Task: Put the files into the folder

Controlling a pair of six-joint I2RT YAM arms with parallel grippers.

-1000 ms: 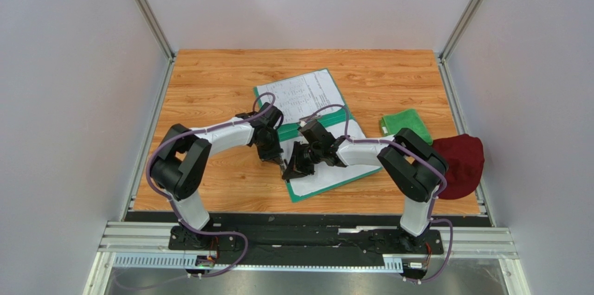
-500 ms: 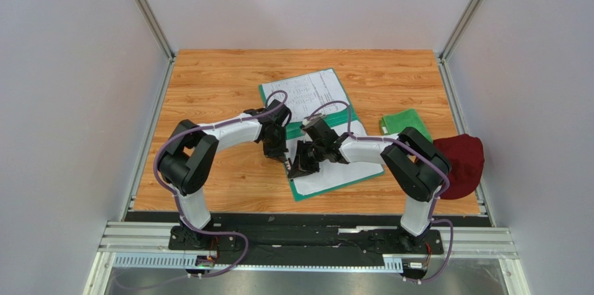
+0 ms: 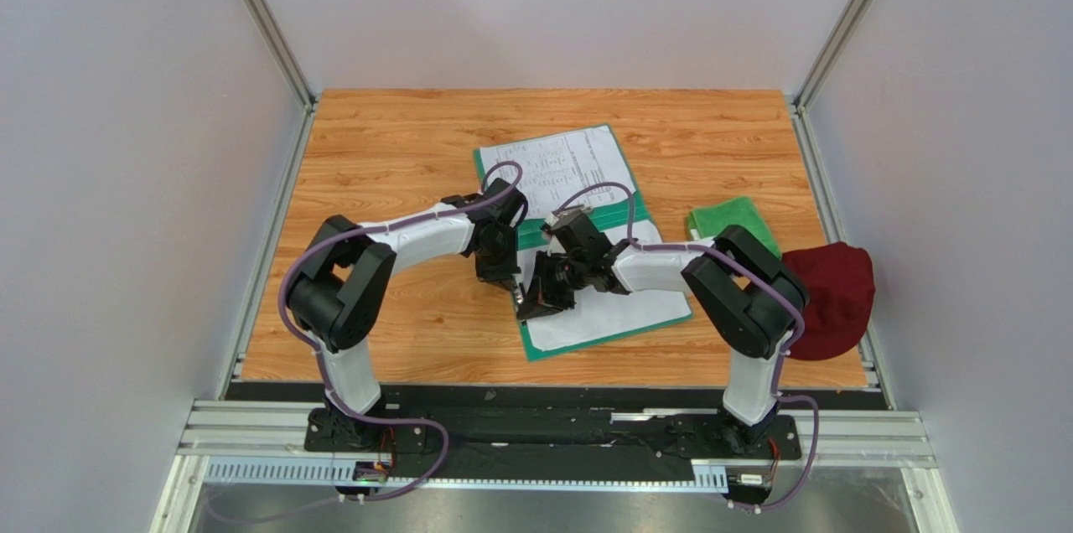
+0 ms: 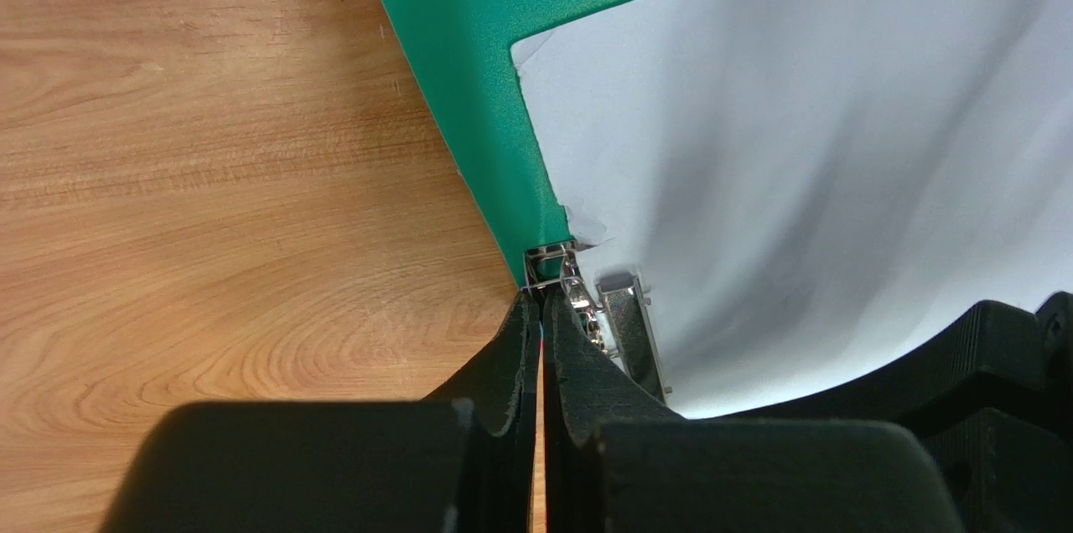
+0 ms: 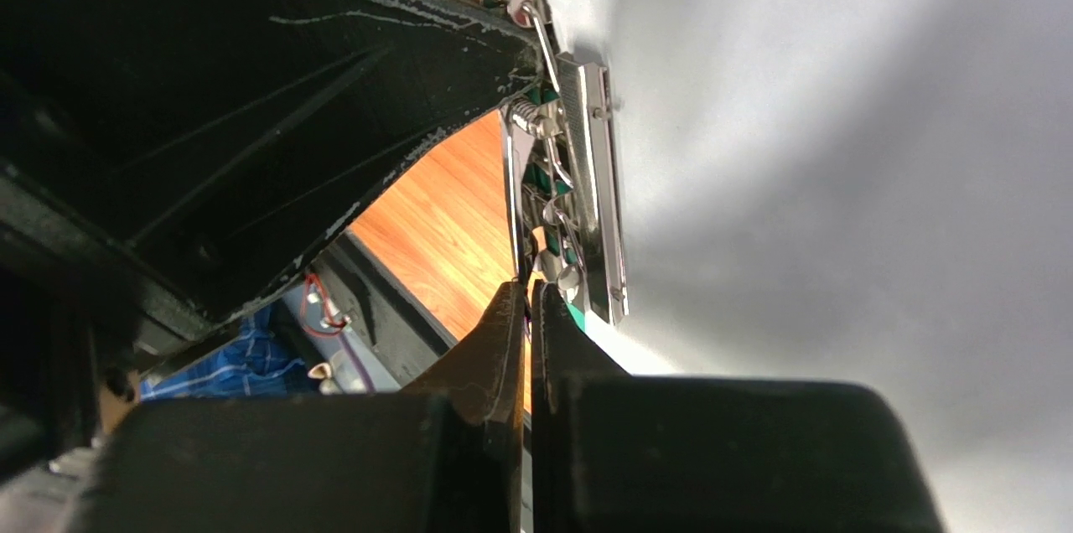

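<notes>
The left pincer (image 4: pixel 542 301) is pressed together, its black tips right against the end of a silver metal spring clip (image 4: pixel 624 319). From here I can't tell whether anything is actually caught between them. The right pincer (image 5: pixel 527 294) is also squeezed tight, and the thin wire lever of that clip runs straight in between its fingertips. The two pincers nearly touch, meeting from opposite sides.

The clip sits on the left edge of the thin flat teal-green plastic folder (image 4: pixel 466 93), beside the corner of a blank white paper sheet (image 4: pixel 819 143) that lies on the folder's open face, slightly rippled. Farther up the folder lies a printed sheet (image 3: pixel 567 169), text side up. The folder lies flat and slanted in the middle of the wooden desk (image 3: pixel 378 143). Well to its right are a bright green cloth (image 3: pixel 731 221) and a dark red cap (image 3: pixel 831 288) at the desk's edge.
</notes>
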